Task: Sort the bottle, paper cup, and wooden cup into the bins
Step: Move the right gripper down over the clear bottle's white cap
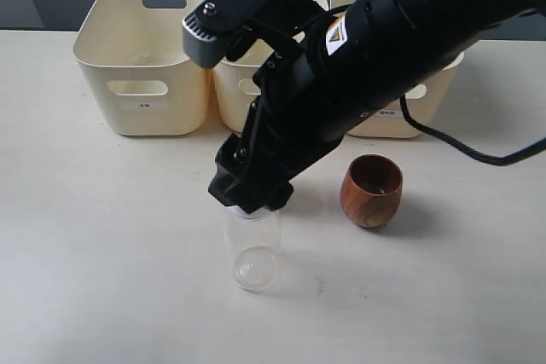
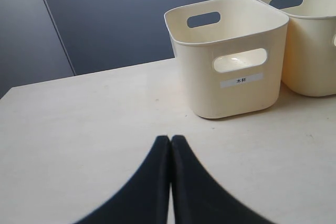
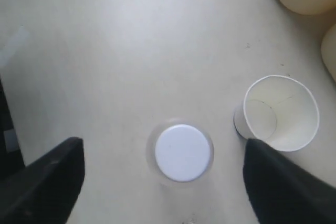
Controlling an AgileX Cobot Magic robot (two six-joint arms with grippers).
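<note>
The bottle [image 1: 256, 249] stands upright on the table, clear with a white cap [image 3: 182, 152]. My right gripper [image 3: 164, 148] hangs open straight above it, one finger on each side of the cap and neither touching; in the exterior view this gripper [image 1: 253, 200] sits just over the bottle's top. The white paper cup [image 3: 281, 113] stands close beside the bottle, next to one finger, and the arm hides it in the exterior view. The wooden cup [image 1: 371, 191] stands upright to the right. My left gripper [image 2: 170, 140] is shut on nothing, well above bare table.
Three cream bins stand in a row at the back: left bin [image 1: 145, 57], middle bin [image 1: 243, 91] and right bin [image 1: 418, 95], the last two partly hidden by the right arm. A black cable [image 1: 461, 147] trails behind the wooden cup.
</note>
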